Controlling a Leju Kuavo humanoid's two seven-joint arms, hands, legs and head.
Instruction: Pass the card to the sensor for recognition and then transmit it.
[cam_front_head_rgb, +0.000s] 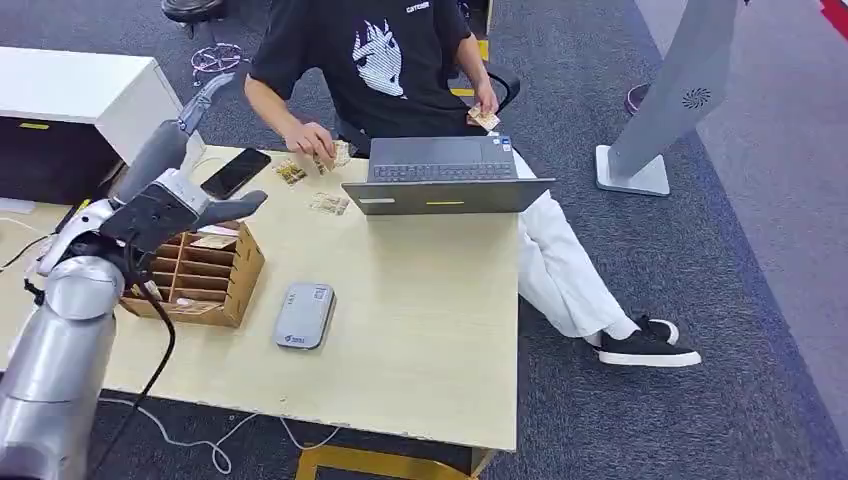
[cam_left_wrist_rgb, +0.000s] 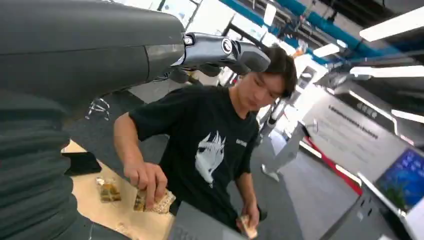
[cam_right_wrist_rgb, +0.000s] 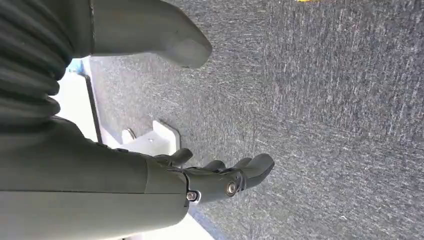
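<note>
My left hand (cam_front_head_rgb: 175, 205) hovers above the wooden card rack (cam_front_head_rgb: 215, 285) at the table's left side, fingers spread and holding nothing. A card (cam_front_head_rgb: 212, 241) lies in the rack's back slot. The grey card sensor (cam_front_head_rgb: 303, 315) lies flat on the table, right of the rack. In the left wrist view my left hand (cam_left_wrist_rgb: 220, 50) reaches out empty toward a seated person (cam_left_wrist_rgb: 215, 145). My right hand (cam_right_wrist_rgb: 220, 180) hangs over grey carpet, fingers apart and empty.
The person (cam_front_head_rgb: 390, 60) sits behind an open laptop (cam_front_head_rgb: 445, 180), with cards in one hand (cam_front_head_rgb: 320, 150) and in the other hand (cam_front_head_rgb: 483, 118). Loose cards (cam_front_head_rgb: 328, 203) and a black phone (cam_front_head_rgb: 236, 172) lie nearby. A white stand base (cam_front_head_rgb: 632, 172) stands on the carpet at the right.
</note>
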